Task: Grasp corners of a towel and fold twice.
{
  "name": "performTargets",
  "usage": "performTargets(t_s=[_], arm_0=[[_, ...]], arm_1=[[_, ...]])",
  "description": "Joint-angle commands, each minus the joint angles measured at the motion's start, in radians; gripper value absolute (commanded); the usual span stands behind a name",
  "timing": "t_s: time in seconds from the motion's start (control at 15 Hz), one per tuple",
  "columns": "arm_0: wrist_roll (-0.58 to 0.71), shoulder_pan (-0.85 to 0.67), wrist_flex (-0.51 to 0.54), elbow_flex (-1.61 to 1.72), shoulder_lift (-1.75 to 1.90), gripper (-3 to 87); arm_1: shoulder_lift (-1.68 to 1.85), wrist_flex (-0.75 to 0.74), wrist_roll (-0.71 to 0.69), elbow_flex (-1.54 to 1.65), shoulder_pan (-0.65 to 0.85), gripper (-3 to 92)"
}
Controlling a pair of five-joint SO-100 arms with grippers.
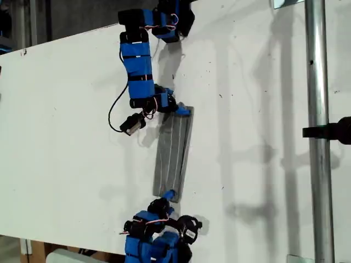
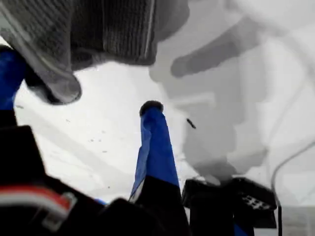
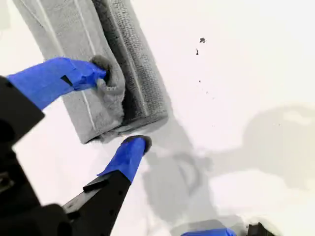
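**Q:** Exterior view, where is the towel?

**A:** The towel [image 1: 173, 150] lies flat on the white table [image 1: 66, 153], folded into a long narrow strip that runs from the middle of the view down toward its bottom edge. One arm [image 1: 137, 60] reaches in from the view's top, and its upper claw [image 1: 178, 108] sits at the strip's far end. Another arm [image 1: 156, 235] comes up from the view's bottom, and its lower claw [image 1: 167, 197] has a blue tip just beside the near end. A metal pole [image 1: 318, 137] stands at the exterior view's right. I cannot match either arm to a wrist camera with confidence.

**Q:** First wrist view?

**A:** My first gripper [image 2: 88, 93] is spread wide. One blue finger [image 2: 153, 132] has its dark tip over bare table, just short of the cloth's edge. The other finger is partly hidden behind a blurred grey corner of cloth. I see nothing pinched between them. A black part and a thin cable show past the fingers.

**Q:** Second wrist view?

**A:** My second gripper [image 3: 120, 108] is also spread, less wide than the first. One finger [image 3: 59, 78] has its tip pushed into the rumpled corner at the strip's end. The other tip hovers above the table, just off the cloth's edge. The folded layers and a pale stripe are sharp here. The cloth is touched, not clamped.
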Motion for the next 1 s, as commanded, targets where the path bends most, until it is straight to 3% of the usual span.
performTargets(t_s=[0.0, 0.13, 0.27, 0.47, 0.6, 0.8, 0.93], arm_0=[[-0.117, 0.084, 0.083, 0.046, 0.399, 22.1], [-0.212, 0.156, 0.075, 0.279, 0.845, 17.3], [-0.167, 0.262, -0.052, 0.511, 1.341, 0.3], [-0.282, 0.385, -0.061, 0.615, 1.333, -2.6], [-0.291, 0.382, -0.055, 0.678, 1.333, -2.6], [-0.256, 0.373, -0.081, 0.738, 1.333, -2.6], [-0.267, 0.376, -0.087, 0.756, 1.333, -2.6]], arm_1=[[0.388, 0.031, 0.101, 0.152, -0.031, 39.1], [0.684, -0.009, 0.244, 0.419, -0.02, 39.9], [0.962, -0.089, 0.419, 0.678, -0.052, 39.5], [1.566, -0.163, 0.747, 1.111, -0.23, 28.9], [1.752, -0.16, 0.815, 1.213, -0.287, 28.5], [1.977, -0.118, 0.827, 1.302, -0.236, 27.9], [1.868, -0.147, 0.816, 1.249, -0.212, 35.9]])
